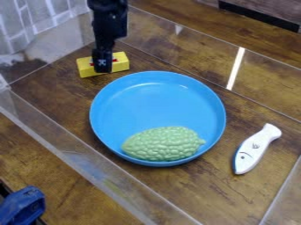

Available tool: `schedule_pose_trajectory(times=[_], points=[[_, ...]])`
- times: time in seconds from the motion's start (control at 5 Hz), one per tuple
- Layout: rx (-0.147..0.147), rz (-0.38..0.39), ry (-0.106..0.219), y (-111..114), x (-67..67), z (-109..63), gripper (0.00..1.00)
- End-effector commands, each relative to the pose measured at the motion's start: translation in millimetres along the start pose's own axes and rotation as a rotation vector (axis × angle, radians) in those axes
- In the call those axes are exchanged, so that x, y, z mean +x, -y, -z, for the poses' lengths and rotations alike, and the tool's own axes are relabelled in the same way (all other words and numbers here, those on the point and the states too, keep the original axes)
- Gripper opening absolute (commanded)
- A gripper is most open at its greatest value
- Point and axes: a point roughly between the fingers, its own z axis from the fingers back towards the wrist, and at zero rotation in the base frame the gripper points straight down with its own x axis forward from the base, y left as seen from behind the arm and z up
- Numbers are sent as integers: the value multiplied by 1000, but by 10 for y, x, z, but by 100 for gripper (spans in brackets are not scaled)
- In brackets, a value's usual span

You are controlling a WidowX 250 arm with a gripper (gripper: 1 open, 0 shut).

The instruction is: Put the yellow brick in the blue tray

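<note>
The gripper (104, 60) points down over the yellow brick (101, 65), which lies flat on the wooden worktop (47, 123) toward its far left corner, just beyond the rim of the blue tray (157, 98). The black fingers reach down onto the brick's middle, with yellow showing on either side; whether they stand apart or pinch it cannot be told. A bumpy green lump (164, 144) sits inside the tray, and a white toy fish (255, 148) lies near the right edge.
</note>
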Motion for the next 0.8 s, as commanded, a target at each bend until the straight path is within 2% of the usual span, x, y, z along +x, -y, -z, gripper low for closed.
schedule_pose_trajectory(times=[0.0,0.2,0.6], points=[[62,-6,34,-184,-2,-106,100],[64,2,34,-191,-6,-65,0],[96,13,27,-287,-44,-173,0]])
